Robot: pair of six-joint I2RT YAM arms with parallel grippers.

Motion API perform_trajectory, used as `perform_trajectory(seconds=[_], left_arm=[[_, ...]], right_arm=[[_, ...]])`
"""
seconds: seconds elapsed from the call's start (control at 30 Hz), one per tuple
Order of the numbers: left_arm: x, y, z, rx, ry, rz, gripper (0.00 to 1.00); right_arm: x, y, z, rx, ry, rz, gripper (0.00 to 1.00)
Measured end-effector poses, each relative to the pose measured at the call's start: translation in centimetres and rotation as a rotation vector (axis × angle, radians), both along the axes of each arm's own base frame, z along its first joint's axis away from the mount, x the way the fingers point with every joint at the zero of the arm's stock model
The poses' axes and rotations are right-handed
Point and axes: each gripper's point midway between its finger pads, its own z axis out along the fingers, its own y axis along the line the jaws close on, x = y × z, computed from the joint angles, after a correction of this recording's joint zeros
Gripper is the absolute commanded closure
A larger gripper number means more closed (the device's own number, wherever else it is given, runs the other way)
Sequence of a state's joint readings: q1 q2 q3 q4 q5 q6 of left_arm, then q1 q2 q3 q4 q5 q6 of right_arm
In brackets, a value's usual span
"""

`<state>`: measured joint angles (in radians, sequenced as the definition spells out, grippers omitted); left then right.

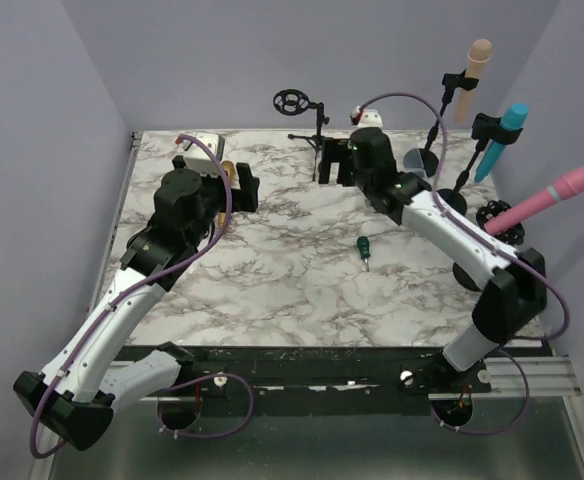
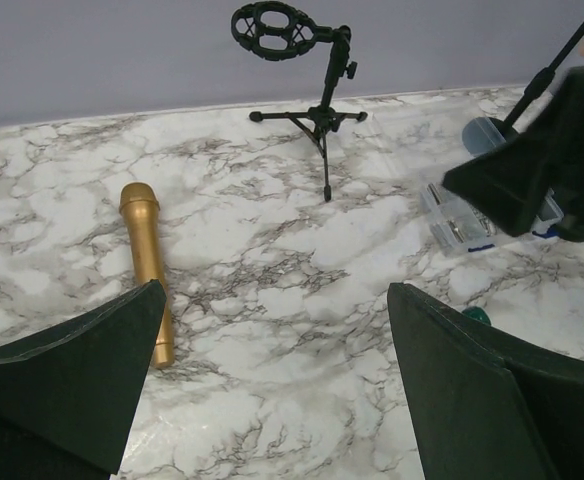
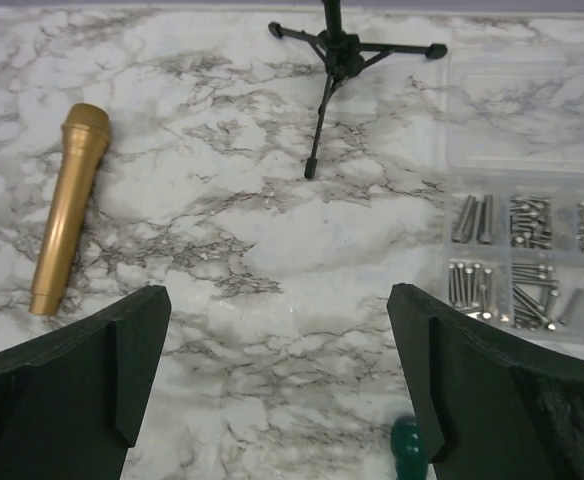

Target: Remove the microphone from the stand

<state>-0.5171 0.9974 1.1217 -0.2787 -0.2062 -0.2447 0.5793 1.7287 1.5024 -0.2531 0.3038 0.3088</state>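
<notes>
Both pairs of jaws gape empty; overhead, the left arm (image 1: 162, 240) hides most of the gold microphone (image 2: 149, 275).

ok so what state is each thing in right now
gold microphone: lying flat on the table, unmounted
tripod stand: upright, mount empty
beige microphone: mounted, pointing up
teal microphone: mounted, tilted
pink microphone: mounted, tilted low
screw box: holding sorted screws, lid unclear
screwdriver: lying on the table
left gripper: open, empty
right gripper: open, empty
</notes>
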Motion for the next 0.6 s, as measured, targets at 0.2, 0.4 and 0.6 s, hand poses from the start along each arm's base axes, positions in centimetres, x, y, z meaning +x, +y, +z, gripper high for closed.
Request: perform_trajectory(seconds=[0.2, 0.4, 0.6], left_arm=[[-0.1, -0.3, 0.0, -0.015, 0.006, -0.015, 0.03], [-0.3, -0.5, 0.1, -0.022, 0.005, -0.025, 0.03], [-1.0, -0.9, 0.8, -0.031, -0.011, -0.046, 0.03]], right_arm=[[-6.7, -5.5, 10.0, 0.067, -0.177, -0.047, 0.00], [-12.5, -11.7, 16.1, 0.125, -0.284, -0.178, 0.00], [-16.8, -17.6, 14.9, 0.089, -0.218, -0.387, 0.03]])
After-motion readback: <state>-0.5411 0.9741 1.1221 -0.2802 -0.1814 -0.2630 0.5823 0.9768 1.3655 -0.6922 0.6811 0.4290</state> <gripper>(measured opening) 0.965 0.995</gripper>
